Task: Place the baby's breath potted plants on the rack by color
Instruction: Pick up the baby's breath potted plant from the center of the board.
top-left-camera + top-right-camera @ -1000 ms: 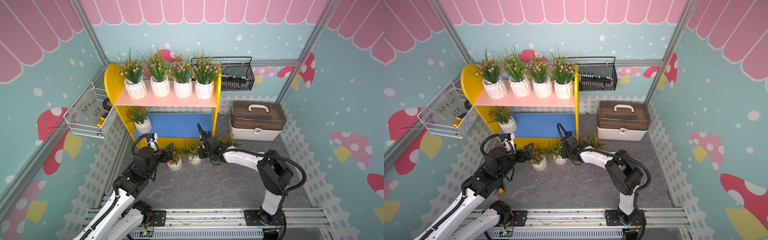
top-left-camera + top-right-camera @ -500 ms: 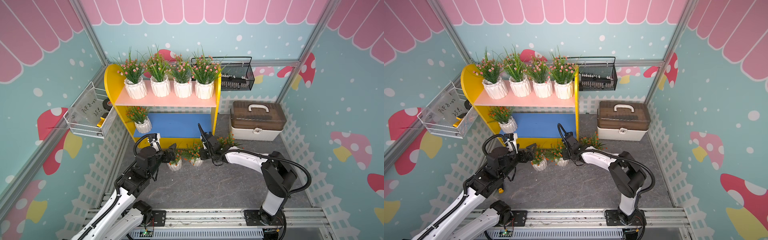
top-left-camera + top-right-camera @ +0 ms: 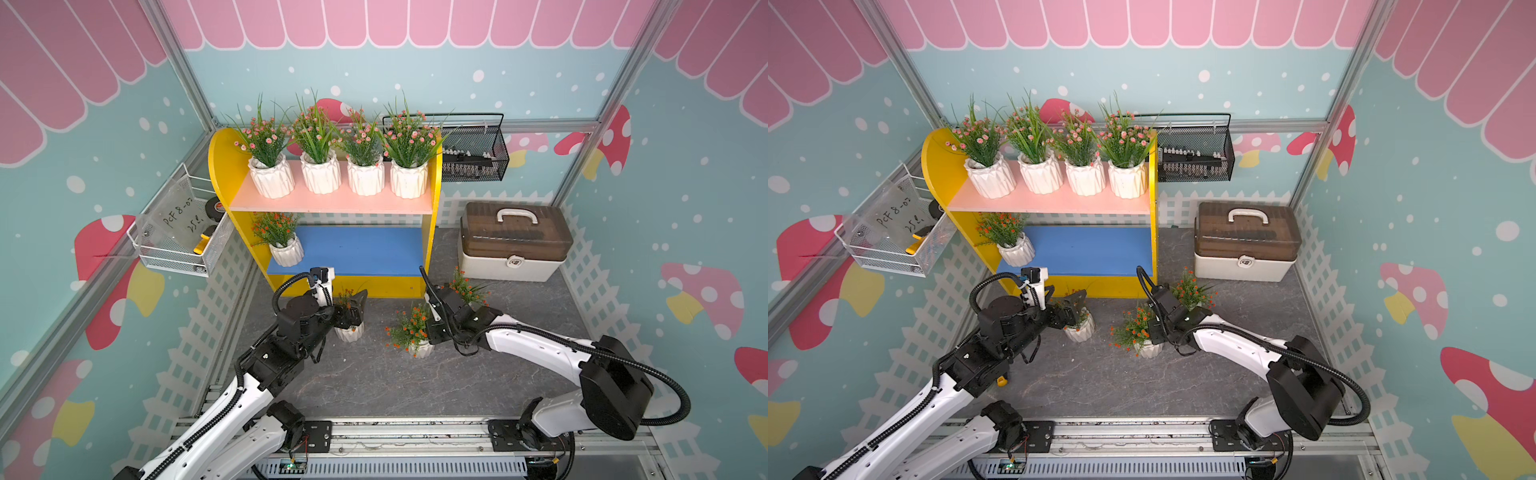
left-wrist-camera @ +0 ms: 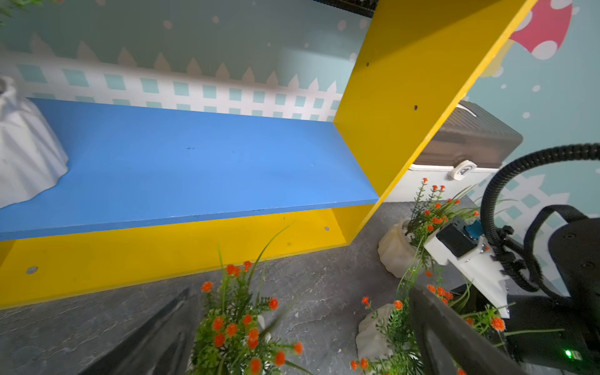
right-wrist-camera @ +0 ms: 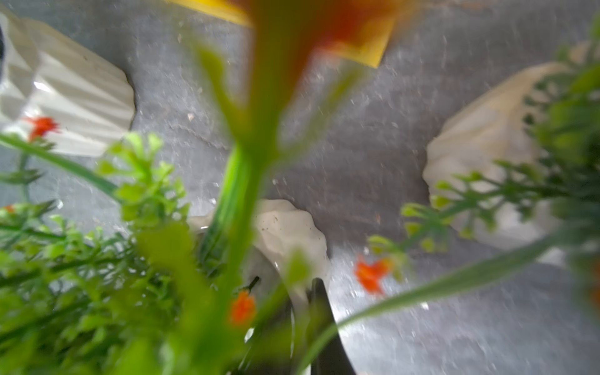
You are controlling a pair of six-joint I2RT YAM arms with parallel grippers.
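Observation:
The rack holds several pink-flowered baby's breath potted plants on its pink board and one orange plant at the left of its blue board. Three orange plants stand on the floor before it. My left gripper is open, its fingers on either side of the left plant. My right gripper is shut on the rim of the middle plant's pot. The third plant stands behind my right arm.
A brown-lidded white case sits right of the rack. A black mesh basket hangs on the back wall and a white wire basket on the left wall. Grey floor lies between the plants and the front rail.
My right gripper has shut on the middle pot's rim and drawn that plant away from the rack, toward the front right. My left gripper has moved right around the left plant.

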